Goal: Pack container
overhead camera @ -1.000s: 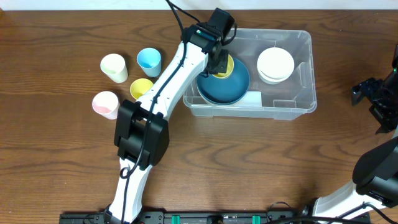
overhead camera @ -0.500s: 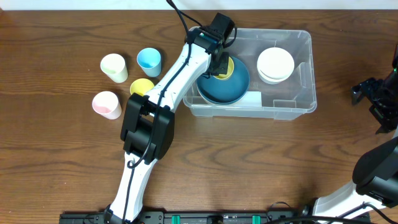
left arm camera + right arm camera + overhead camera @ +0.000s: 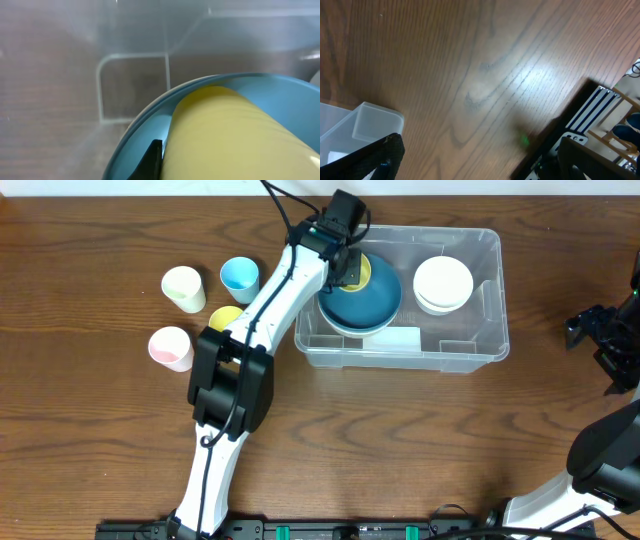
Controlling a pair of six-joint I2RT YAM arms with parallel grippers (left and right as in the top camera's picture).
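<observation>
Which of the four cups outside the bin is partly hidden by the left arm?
The yellow cup; the blue cup, cream cup and pink cup show fully.

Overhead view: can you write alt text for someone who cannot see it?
The left end effector reaches into a clear container on a wooden table, over a yellow item in a blue bowl; stacked white bowls sit beside it. Four cups stand outside, left of the container.

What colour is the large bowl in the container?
The large bowl is blue. The overhead view shows it best.
</observation>
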